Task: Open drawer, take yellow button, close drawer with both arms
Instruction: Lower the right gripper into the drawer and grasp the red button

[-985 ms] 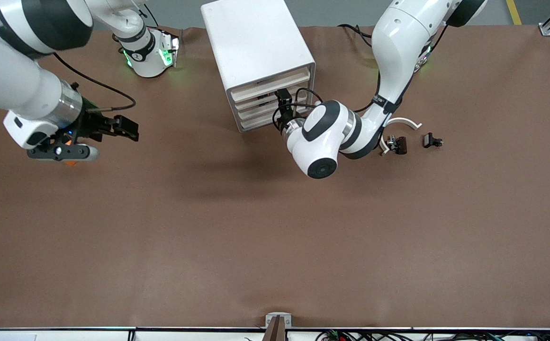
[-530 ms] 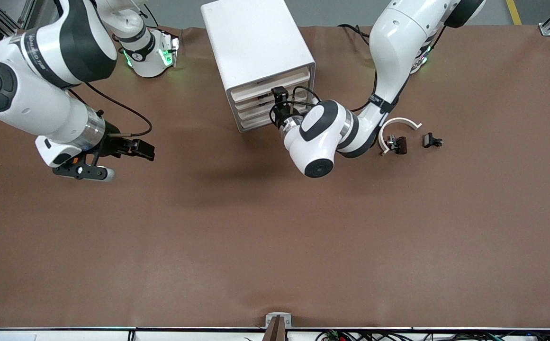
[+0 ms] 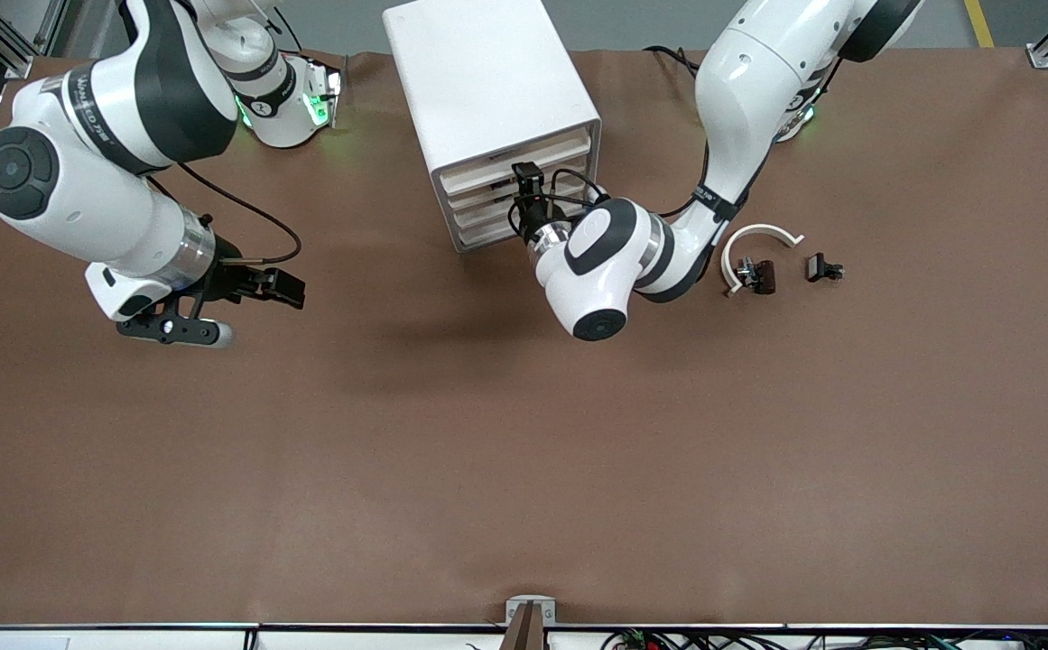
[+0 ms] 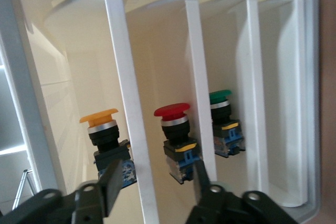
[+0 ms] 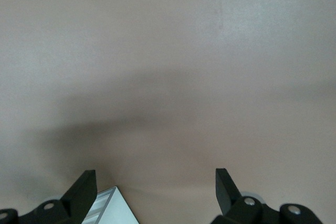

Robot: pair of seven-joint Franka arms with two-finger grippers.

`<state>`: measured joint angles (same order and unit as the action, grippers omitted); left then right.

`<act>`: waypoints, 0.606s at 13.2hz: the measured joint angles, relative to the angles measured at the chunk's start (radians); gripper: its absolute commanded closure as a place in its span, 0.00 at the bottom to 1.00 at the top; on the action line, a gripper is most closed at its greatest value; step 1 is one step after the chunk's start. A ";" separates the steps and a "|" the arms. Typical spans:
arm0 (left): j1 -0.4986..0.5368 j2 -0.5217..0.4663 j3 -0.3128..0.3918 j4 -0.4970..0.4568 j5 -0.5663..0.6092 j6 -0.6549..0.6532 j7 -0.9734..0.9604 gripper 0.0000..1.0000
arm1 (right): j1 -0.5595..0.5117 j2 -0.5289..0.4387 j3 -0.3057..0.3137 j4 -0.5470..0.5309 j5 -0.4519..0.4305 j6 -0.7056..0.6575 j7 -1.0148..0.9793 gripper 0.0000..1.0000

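The white cabinet point(image 3: 487, 81) stands at the table's edge by the arm bases, its four drawers pushed in. My left gripper point(image 3: 519, 203) is at the cabinet's front. In the left wrist view its fingers point(image 4: 202, 177) stand open astride one drawer's white front strip point(image 4: 134, 129), with a gap on each side. The button point(image 4: 100, 116) with the orange-yellow cap sits upright in the compartment beside that strip. My right gripper point(image 3: 171, 334) hangs open over bare table toward the right arm's end, with nothing between its fingers point(image 5: 86, 187).
A red-capped button point(image 4: 172, 111) and a green-capped one point(image 4: 220, 96) sit in the neighbouring compartments. Toward the left arm's end lie a white curved strip point(image 3: 763, 236) and two small black clips point(image 3: 755, 273) point(image 3: 823, 268). The brown table point(image 3: 524, 451) stretches wide toward the front camera.
The right arm has come down lower over the table, its gripper still open. The left gripper has edged closer to the cabinet front and its fingers have narrowed.
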<state>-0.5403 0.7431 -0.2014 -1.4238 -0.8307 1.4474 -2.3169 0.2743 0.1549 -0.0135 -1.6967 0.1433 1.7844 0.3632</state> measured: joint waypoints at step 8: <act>-0.023 0.039 -0.001 0.004 -0.040 -0.013 -0.001 0.69 | 0.027 0.006 0.000 0.000 0.000 0.013 0.024 0.00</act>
<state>-0.5634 0.7818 -0.2026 -1.4194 -0.8709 1.4344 -2.3177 0.3014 0.1611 -0.0132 -1.6968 0.1433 1.7976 0.3869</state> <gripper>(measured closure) 0.621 0.000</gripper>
